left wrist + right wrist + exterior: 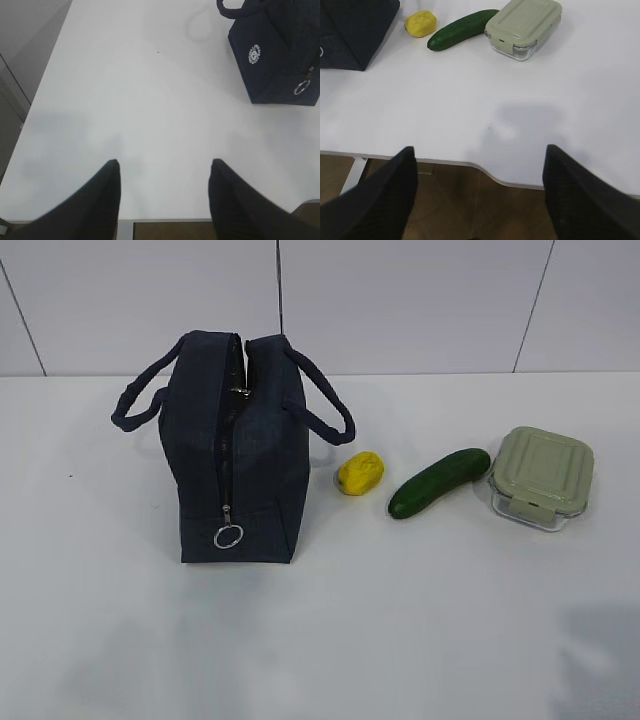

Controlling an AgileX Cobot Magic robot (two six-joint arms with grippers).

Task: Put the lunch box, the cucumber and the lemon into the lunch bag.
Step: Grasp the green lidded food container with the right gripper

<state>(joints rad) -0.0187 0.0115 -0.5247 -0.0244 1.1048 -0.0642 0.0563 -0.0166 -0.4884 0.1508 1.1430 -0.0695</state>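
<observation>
The navy lunch bag (235,445) stands upright on the white table, left of centre, zipper part open at the top, silver ring pull (229,536) hanging low. To its right lie the yellow lemon (360,472), the dark green cucumber (439,482) and the lunch box (541,476) with its sage-green lid. The right wrist view shows the lemon (420,23), the cucumber (462,29) and the lunch box (523,27) far ahead. My left gripper (165,167) is open and empty over the table's near edge; the bag (275,55) is far right. My right gripper (479,155) is open and empty at the near edge.
The table's front edge (510,181) runs under the right gripper, with brown floor below. The table's left edge (45,75) shows in the left wrist view. A tiled wall (400,300) stands behind the table. Neither arm shows in the exterior view.
</observation>
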